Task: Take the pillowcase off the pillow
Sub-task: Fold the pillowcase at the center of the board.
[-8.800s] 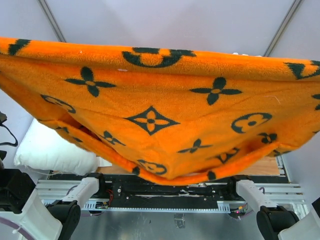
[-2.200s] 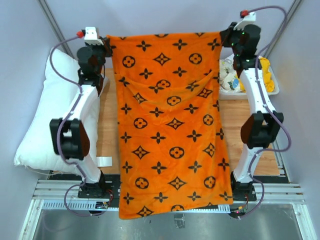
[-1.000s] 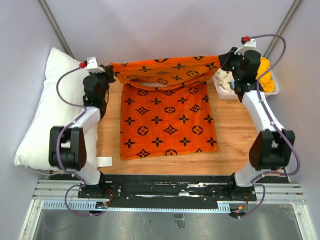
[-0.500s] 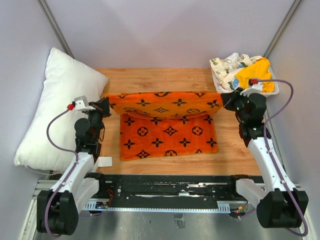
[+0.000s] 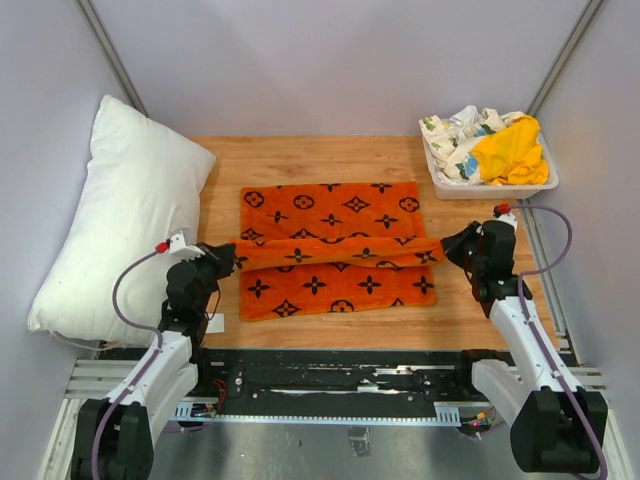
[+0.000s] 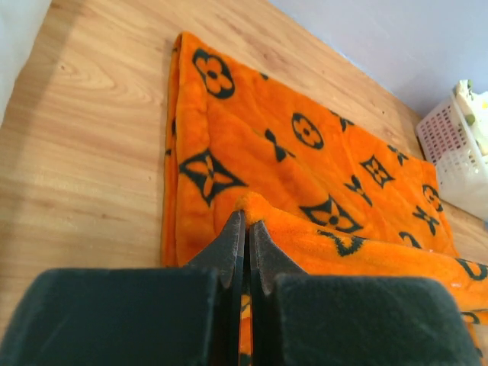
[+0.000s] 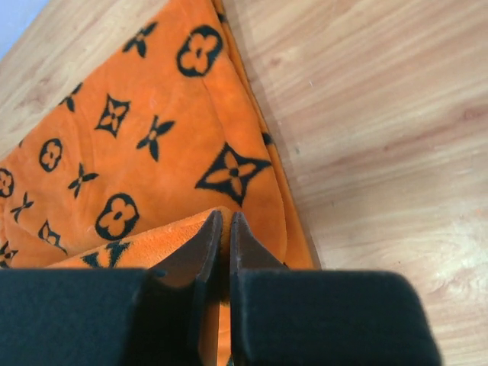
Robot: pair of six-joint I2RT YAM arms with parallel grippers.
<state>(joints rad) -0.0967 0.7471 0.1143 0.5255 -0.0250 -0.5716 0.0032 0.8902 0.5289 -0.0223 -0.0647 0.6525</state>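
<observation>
The orange pillowcase [image 5: 330, 225] with black motifs lies flat on the wooden table, off the pillow. A raised fold of it [image 5: 340, 252] runs left to right between the grippers. My left gripper [image 5: 232, 260] is shut on the fold's left corner; the left wrist view has the pillowcase [image 6: 305, 183] pinched at my left gripper [image 6: 248, 217]. My right gripper [image 5: 447, 247] is shut on the fold's right corner, and the right wrist view shows the pillowcase [image 7: 152, 152] clamped in my right gripper [image 7: 223, 217]. The plain white pillow [image 5: 115, 210] lies bare at the table's left, apart from the case.
A white basket [image 5: 490, 186] at the back right holds a yellow cloth [image 5: 510, 150] and a floral white cloth [image 5: 455, 135]. Grey walls close in the left, right and back. A small white tag [image 5: 212, 322] lies near the front left edge.
Both grippers have drawn the held edge of the pillowcase toward the near side and lower, folding it over itself. More of the flat case now shows behind the fold.
</observation>
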